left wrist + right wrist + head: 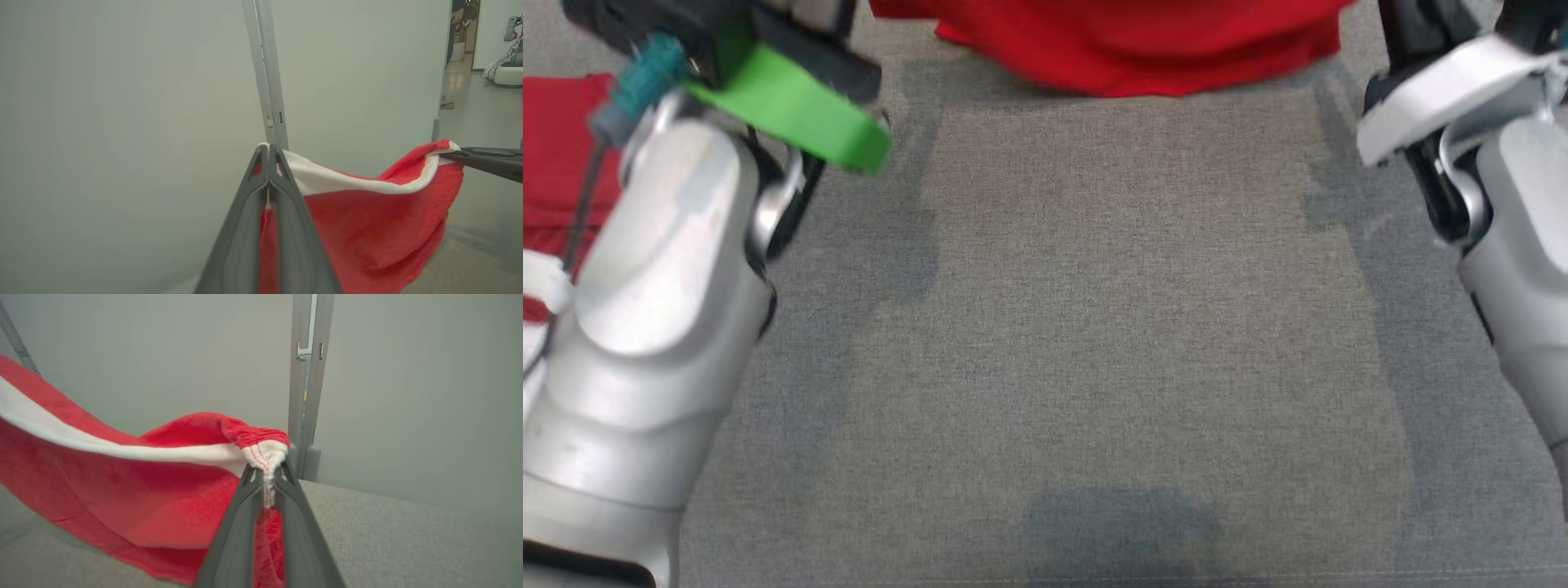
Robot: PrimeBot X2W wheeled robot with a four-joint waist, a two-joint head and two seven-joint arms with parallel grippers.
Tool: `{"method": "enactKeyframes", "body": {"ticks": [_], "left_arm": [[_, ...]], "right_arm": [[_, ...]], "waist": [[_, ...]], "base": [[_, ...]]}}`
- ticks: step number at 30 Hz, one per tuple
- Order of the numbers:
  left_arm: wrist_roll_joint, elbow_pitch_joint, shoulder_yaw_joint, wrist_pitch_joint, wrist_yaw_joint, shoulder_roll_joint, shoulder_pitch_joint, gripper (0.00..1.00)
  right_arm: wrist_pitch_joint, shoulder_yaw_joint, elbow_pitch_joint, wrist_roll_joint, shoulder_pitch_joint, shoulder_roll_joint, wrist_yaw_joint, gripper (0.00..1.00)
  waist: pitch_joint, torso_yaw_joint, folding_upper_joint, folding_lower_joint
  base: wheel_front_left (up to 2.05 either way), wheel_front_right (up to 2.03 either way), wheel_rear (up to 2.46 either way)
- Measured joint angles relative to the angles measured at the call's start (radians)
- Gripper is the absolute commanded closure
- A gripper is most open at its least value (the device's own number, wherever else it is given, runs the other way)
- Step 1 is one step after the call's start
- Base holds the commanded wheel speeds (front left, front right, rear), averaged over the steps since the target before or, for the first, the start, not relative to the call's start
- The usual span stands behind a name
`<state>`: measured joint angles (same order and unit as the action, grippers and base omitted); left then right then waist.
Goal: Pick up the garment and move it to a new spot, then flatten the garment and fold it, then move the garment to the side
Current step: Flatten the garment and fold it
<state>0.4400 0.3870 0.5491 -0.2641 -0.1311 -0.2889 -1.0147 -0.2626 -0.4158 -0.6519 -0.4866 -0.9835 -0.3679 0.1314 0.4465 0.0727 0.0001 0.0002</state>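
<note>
Grey fabric surface (pixel 1094 327) beneath red, white-banded garment (pixel 367 228), corners tight in closed left tool (pixel 269 153) and closed right tool (pixel 265 473).

Grey fabric surface (pixel 1094 327), pale partition walls (pixel 122 122)

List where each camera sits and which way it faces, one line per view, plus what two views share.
Head view: on the head, looking down at the grey table and red garment; left forearm and right forearm show.
Left wrist view: on that wrist, facing a wall along the left end effector, shut on the garment's white band.
Right wrist view: on that wrist, facing the wall along the right end effector, shut on the band's other end.
Shared: both wrist views show the garment slung between grips.
</note>
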Motion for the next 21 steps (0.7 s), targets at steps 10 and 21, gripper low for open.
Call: {"method": "enactKeyframes", "body": {"ticks": [10,21], "left_arm": [[0.062,-0.008,-0.032,0.0,0.0,0.042,0.443,1.0],[0.14,0.024,-0.062,0.0,0.0,0.076,0.783,1.0]], "right_arm": [[0.0,-0.107,0.019,-0.106,0.302,-0.044,0.0,1.0],[0.0,-0.072,0.051,-0.135,0.599,-0.02,0.0,1.0]], "waist": [[-0.092,-0.011,0.0,-0.0001],[-0.265,-0.023,0.0,-0.0003]], "base": [[0.0,0.0,0.0],[0.0,0.0,0.0]]}}
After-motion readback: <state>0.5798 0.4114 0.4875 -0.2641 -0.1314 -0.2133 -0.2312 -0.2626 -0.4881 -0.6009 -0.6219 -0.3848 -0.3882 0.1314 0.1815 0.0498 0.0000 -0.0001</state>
